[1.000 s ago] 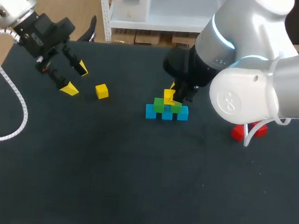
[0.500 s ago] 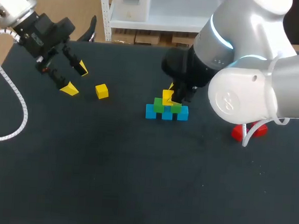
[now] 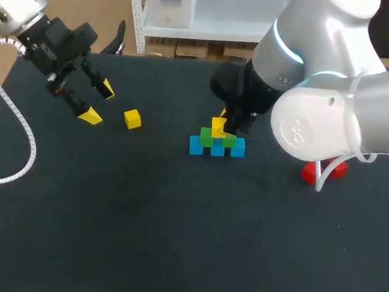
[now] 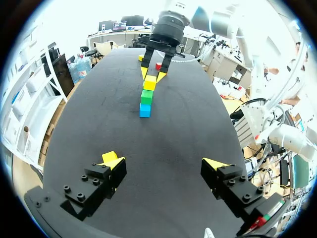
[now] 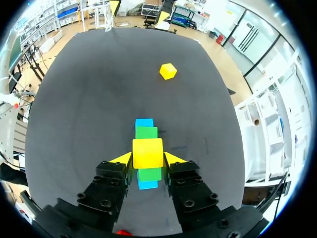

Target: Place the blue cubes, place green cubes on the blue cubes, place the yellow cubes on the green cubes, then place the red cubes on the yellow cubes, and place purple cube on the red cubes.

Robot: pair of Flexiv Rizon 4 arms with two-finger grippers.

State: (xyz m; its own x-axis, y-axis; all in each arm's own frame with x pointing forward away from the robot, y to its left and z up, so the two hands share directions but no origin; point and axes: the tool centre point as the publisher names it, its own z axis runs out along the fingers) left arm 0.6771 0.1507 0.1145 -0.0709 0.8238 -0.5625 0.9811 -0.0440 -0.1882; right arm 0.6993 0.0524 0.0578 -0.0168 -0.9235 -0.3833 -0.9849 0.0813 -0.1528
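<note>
Right now the right arm (image 3: 316, 121) reaches in over the middle of the dark surface (image 3: 175, 238), and its pincer (image 5: 147, 159) is closed on a yellow cube (image 5: 147, 151): one yellow fingertip (image 5: 121, 158) presses each of two opposite sides. That cube sits at the top of a small pile. At the base is a row of three blue cubes (image 3: 217, 149) lying side by side with small gaps between them. On them rest two green cubes (image 3: 206, 137), and the yellow cube bridges the pair, centred over the middle blue one. From the right wrist camera the pile runs straight ahead between the fingers, with green and blue showing both ahead of and under the gripped cube.

Over by the far left corner, the left arm (image 3: 17, 6) holds its pincer (image 4: 163, 162) above the surface with the fingers spread wide and nothing between them. A second yellow cube (image 3: 133, 119) lies on the surface just beside that pincer, well apart from the pile. Two red cubes (image 3: 309, 172) lie near each other on the surface to the right of the pile, partly hidden behind the right arm and its white cable.
</note>
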